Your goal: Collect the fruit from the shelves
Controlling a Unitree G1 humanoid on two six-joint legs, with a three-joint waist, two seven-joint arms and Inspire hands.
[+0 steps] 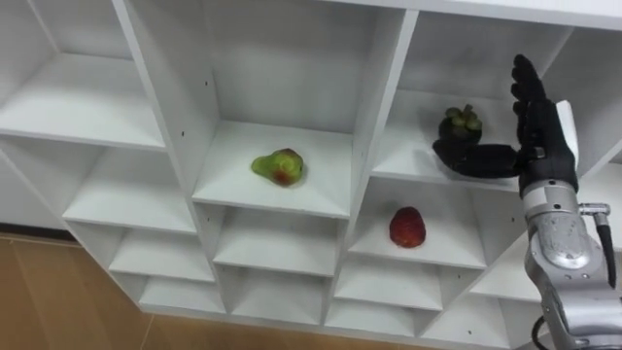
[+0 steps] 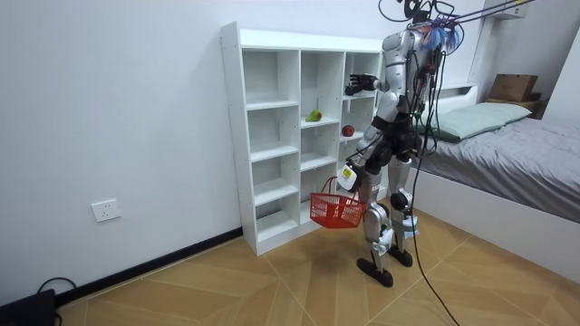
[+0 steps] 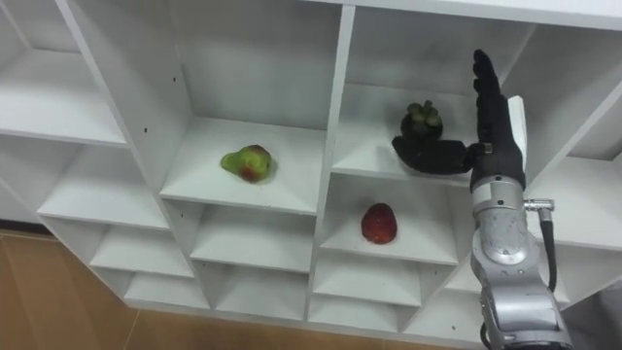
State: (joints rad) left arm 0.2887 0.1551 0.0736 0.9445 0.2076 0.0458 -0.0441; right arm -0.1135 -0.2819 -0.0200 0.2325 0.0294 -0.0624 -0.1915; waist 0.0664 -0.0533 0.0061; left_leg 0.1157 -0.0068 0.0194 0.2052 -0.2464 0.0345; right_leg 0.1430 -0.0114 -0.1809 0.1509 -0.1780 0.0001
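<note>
A white closet [image 1: 175,117] of open cubbies holds three fruits. A green-red pear [image 1: 279,166] lies in the middle cubby. Right of the divider and one shelf lower sits a red apple [image 1: 407,227]. A dark mangosteen [image 1: 460,122] stands on the upper right shelf. My right hand [image 1: 540,136] is open just right of the mangosteen, fingers straight up and thumb stretched out on the shelf in front of the fruit, not closed on it. In the room view my left hand [image 2: 348,176] hangs low, shut on the handle of a red basket [image 2: 337,211].
I stand facing the closet's right columns on a wooden floor. A bed [image 2: 507,145] with a cardboard box [image 2: 512,87] behind it lies at the room view's right. The cubbies to the left [image 1: 87,107] hold nothing.
</note>
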